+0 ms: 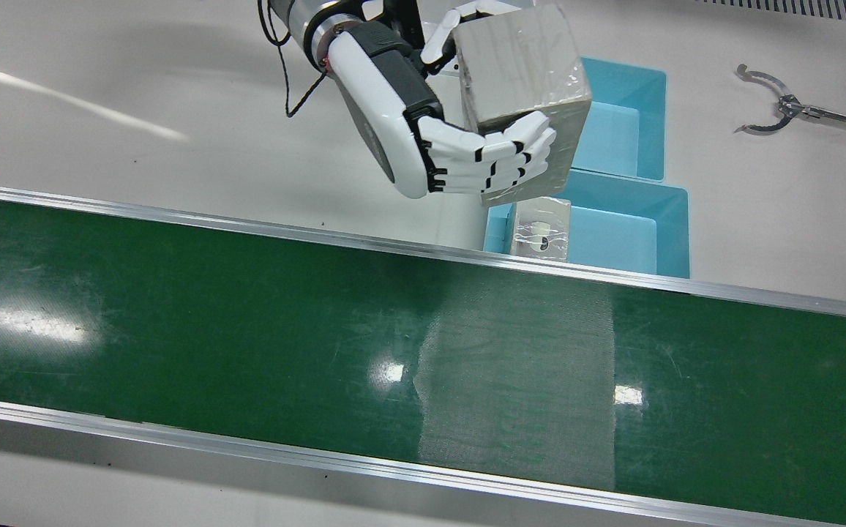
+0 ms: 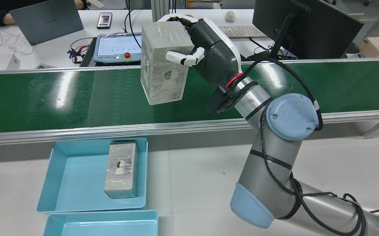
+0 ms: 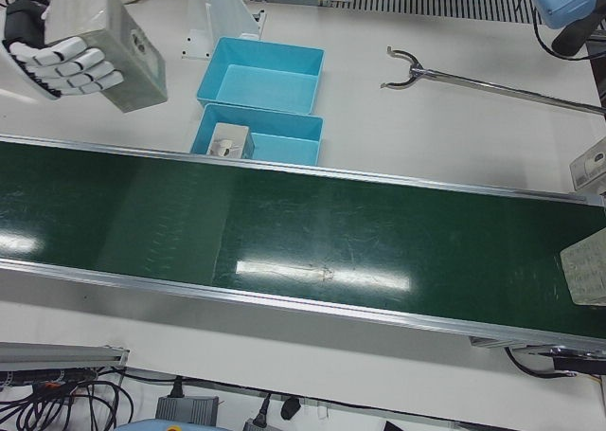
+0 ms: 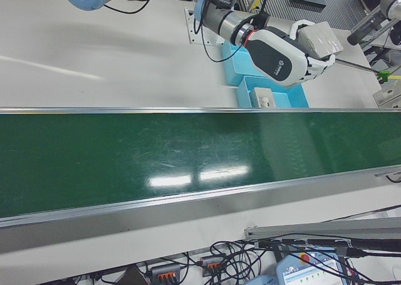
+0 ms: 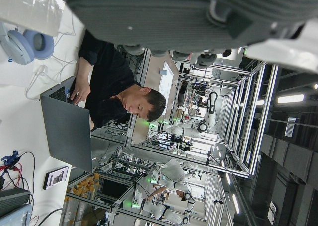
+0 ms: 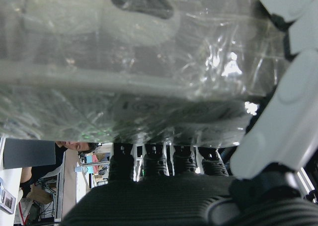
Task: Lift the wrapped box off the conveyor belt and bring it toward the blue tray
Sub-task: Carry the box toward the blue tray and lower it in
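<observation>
My right hand (image 1: 423, 124) is shut on the wrapped box (image 1: 522, 80), a grey carton in clear film, and holds it high off the green conveyor belt (image 1: 247, 329). In the front view the box hangs over the left edge of two blue trays (image 1: 613, 238). The rear view shows the same hand (image 2: 209, 49) with its fingers round the box (image 2: 163, 68). The near tray (image 2: 74, 173) holds another wrapped box (image 2: 121, 168). The right hand view is filled by the box (image 6: 124, 62). The left hand view shows the left hand's underside (image 5: 164, 12) and the lab, with a man at a laptop.
A metal grabber tool (image 1: 781, 106) lies on the white table to the right of the trays in the front view. A second blue tray (image 2: 101, 224) sits behind the first. A monitor (image 2: 307, 26), laptop and teach pendant stand beyond the belt.
</observation>
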Tool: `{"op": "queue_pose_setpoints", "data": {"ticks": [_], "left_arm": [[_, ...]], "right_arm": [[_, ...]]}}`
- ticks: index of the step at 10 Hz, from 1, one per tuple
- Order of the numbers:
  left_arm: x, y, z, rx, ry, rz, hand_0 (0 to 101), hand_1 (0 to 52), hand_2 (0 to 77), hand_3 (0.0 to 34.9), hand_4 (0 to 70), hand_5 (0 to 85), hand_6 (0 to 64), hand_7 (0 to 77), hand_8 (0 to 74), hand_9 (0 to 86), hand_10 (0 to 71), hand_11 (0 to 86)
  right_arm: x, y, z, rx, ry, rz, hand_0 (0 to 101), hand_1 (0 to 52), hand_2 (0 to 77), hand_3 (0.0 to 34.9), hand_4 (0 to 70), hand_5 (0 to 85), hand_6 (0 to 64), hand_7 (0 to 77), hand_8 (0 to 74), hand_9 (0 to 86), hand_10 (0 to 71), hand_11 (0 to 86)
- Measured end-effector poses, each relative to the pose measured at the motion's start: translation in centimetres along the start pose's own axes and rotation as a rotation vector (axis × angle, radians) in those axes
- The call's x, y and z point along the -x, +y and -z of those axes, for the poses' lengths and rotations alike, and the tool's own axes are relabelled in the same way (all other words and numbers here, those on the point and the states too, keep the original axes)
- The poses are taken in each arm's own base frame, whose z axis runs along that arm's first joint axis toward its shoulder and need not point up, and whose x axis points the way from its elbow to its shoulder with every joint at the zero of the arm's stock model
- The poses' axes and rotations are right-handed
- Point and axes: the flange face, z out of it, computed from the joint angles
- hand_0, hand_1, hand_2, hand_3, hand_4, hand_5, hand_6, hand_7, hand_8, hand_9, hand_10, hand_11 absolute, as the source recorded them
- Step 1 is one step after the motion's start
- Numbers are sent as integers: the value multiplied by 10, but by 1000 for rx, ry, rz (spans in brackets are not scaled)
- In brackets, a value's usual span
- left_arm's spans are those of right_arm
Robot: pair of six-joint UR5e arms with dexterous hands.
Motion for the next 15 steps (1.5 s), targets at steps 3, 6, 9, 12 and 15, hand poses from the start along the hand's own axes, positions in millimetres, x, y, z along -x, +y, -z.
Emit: {"op": "queue_pose_setpoints", "data": {"ticks": [3,6,9,12,15], "left_arm": [[0,0,0,0,0,0,0,0,5,0,0,11,0,0,0,0,0,0],[0,0,0,0,0,0,0,0,5,0,0,11,0,5,0,0,5,0],[0,0,0,0,0,0,0,0,5,0,0,11,0,5,0,0,5,0],[0,0,0,0,0,0,0,0,11,0,0,11,0,0,0,0,5,0],[0,0,0,0,0,0,0,0,5,0,0,11,0,5,0,0,5,0]], "right_arm": [[-85,32,24,1,6,41,476,0,393,4,305,398,415,295,551,311,595,224],[-135,23,29,10,-4,57,483,0,338,0,305,398,415,295,638,355,595,224],[-107,1,30,-3,-34,107,468,5,338,0,524,654,447,349,682,387,633,513],[-99,-6,31,-11,-39,123,458,5,338,0,578,693,447,355,682,393,589,704],[-105,-5,33,-11,-33,118,480,5,338,0,578,704,453,360,676,398,567,704]]}}
